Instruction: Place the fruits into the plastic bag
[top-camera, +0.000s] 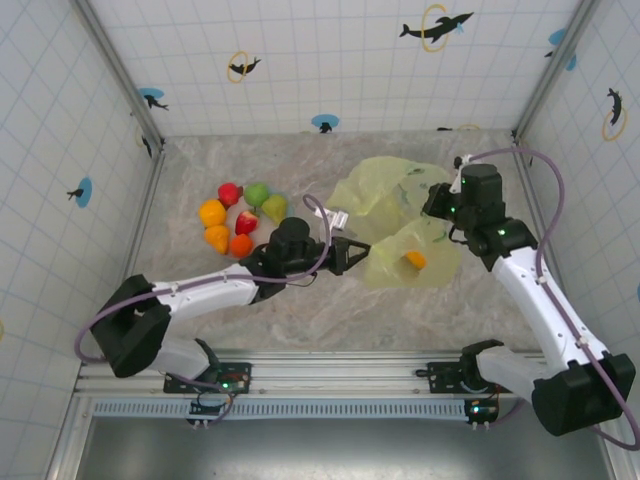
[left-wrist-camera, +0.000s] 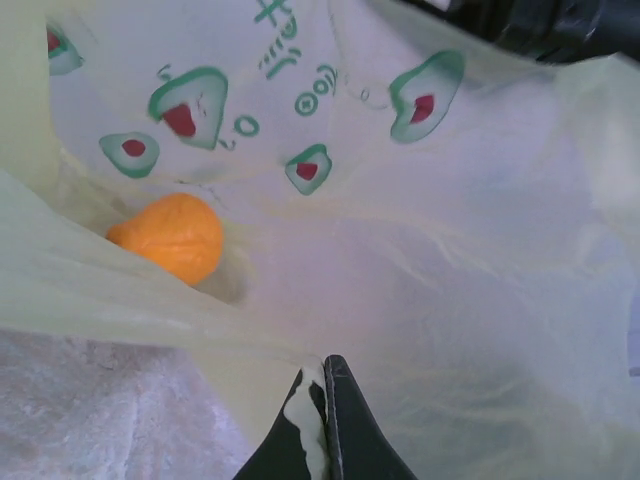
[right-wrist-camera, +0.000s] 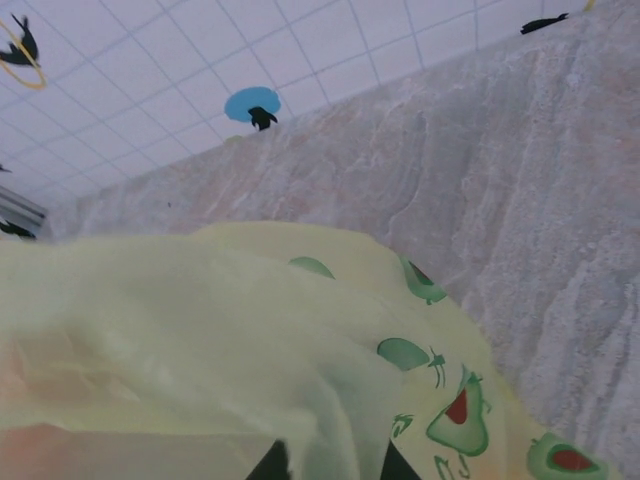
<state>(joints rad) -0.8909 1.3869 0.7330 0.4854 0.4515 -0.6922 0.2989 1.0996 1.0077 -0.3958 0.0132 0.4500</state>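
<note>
Bag (top-camera: 385, 195): translucent yellow-green, green avocado prints with red centres. Fruit inside (left-wrist-camera: 170, 235): orange. Loose fruits (top-camera: 246, 222): red, green, yellow, orange. Table (top-camera: 300, 300): grey marble pattern.

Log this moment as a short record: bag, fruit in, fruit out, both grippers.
bag: plastic bag, crumpled, right of centre
inside: one orange fruit
outside: about seven fruits, clustered left of the bag
left gripper: fingers shut, pinching the bag's film
right gripper: at the bag's far side, bag draped over it; grip unclear
</note>
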